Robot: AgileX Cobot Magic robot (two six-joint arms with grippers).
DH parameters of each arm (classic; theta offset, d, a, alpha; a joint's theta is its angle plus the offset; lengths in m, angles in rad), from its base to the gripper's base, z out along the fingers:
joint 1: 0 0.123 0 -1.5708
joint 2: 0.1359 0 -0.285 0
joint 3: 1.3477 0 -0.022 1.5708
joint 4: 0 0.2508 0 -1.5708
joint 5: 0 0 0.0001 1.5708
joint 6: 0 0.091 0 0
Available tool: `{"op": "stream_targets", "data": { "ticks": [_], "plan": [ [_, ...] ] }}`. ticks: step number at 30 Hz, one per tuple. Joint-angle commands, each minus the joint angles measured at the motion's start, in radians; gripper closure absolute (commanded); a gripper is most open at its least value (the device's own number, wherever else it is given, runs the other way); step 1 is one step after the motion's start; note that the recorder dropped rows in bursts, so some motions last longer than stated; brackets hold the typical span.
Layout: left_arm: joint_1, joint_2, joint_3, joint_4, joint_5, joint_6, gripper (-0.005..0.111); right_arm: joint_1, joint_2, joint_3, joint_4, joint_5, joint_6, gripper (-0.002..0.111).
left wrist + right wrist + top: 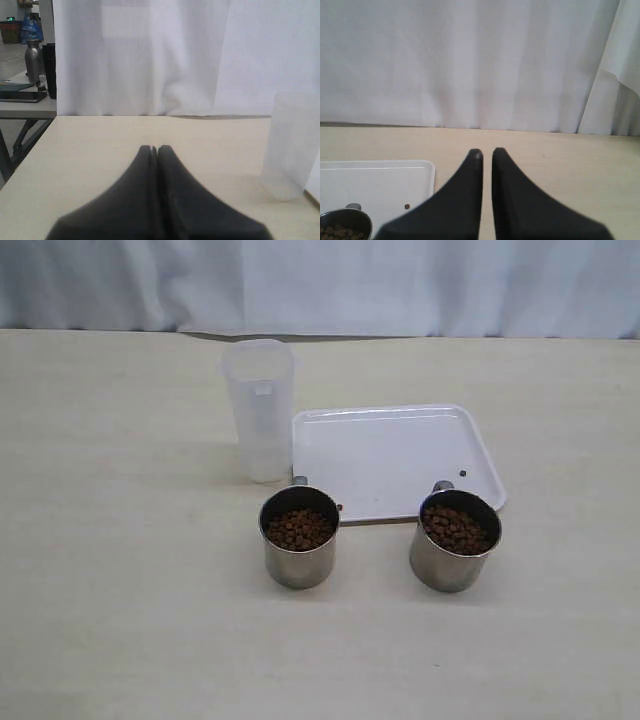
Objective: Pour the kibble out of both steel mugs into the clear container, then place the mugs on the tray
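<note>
Steel nearest the front edge of the tabletop (120,620): left mug (298,568) and right mug (448,568), shiny, cylindrical, upright, well apart, each with a small handle turned toward the far edge. Inside each, kibble (298,529): small, round, dark-brown pellets. Just behind both, close against the handles, the tray (385,455): flat, white, rounded corners, low rim, lying right of centre. Two stray pellets on it, one (340,507) at its near edge beside left mug, one (462,474) by its right rim. Just beside the tray's left rim, the clear container (259,415): tall, translucent, upright, rounded-square mouth, taller than the mugs. Farthest back, a white curtain (400,280) along the far edge.

Shown only by the wrist views: left fingers (145,170), black, pressed together, holding nothing, high over bare tabletop with the container farther off. Past a far corner, a second table (25,105) carrying a metal bottle (33,60). Right fingers (470,180), all but closed, a thin slit between, gripping nothing, high above the table, short of the tray and right mug.
</note>
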Motion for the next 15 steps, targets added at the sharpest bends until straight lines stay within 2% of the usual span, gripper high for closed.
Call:
{"op": "stream_targets", "data": {
  "ticks": [1, 11, 15],
  "plan": [
    [0.002, -0.003, 0.003, -0.005, -0.008, -0.002, 0.107, -0.005, -0.004, 0.003, 0.006, 0.006, -0.009, 0.103],
    [0.002, -0.003, 0.003, -0.005, -0.008, -0.002, 0.107, -0.005, -0.004, 0.003, 0.006, -0.002, -0.009, 0.103],
    [0.002, -0.003, 0.003, -0.005, -0.008, -0.002, 0.107, -0.005, -0.004, 0.003, 0.337, -0.112, 0.064, 0.103]
  ]
}}
